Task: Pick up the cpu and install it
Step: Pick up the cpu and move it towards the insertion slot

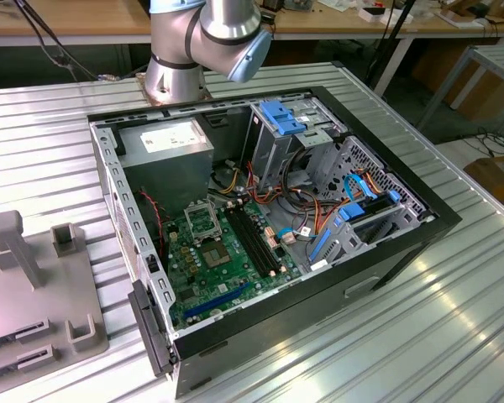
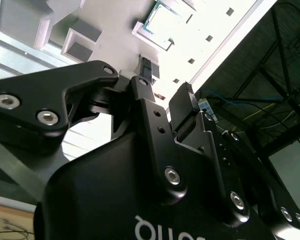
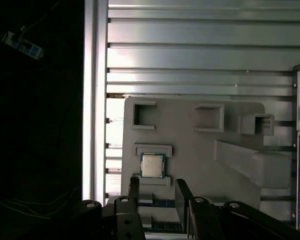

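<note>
Chip [image 3: 152, 165]: flat on the grey tray [image 3: 190, 150], between two little bars.
Gripper [image 3: 157, 181]: near the chip, not touching it.
Jaws: open, holding nothing.
Computer [image 1: 277, 210]: open, beside the tray.

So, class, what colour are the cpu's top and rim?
The cpu has a silver top and green rim, clearest in the first wrist view.

2 wrist views above 1 grey tray [image 3: 190, 155]

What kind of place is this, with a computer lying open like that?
Probably a robotics lab or workshop: a robot arm stands on a ribbed metal table by an opened computer case, with wooden workbenches behind.
</note>
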Controlling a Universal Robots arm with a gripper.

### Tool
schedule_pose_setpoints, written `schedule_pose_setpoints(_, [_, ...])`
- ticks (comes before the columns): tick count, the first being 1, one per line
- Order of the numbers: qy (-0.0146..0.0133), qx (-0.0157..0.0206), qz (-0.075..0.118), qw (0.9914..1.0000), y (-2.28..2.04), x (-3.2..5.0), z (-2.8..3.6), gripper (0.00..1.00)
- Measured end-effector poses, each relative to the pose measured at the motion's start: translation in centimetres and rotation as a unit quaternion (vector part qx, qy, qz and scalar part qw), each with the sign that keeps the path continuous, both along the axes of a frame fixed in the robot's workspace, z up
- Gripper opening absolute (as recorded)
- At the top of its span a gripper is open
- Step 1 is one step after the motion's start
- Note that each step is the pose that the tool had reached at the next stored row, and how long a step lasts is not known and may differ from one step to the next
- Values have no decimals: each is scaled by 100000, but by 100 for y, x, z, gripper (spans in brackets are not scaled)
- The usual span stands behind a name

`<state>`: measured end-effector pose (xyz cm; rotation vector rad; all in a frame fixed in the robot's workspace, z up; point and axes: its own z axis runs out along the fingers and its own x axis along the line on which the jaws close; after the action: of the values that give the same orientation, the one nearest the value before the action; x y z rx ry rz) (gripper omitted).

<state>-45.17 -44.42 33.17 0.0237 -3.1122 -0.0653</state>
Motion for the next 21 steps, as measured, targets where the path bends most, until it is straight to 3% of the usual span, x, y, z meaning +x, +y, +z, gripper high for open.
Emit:
schedule_pose_setpoints(5, [-3,2,5,100000,0,0,-2,44])
schedule_pose_setpoints(6, [-7,3,8,100000,0,0,-2,50])
schedule_pose_setpoints(21, [-12,4,10,100000,1,-41,-55,50])
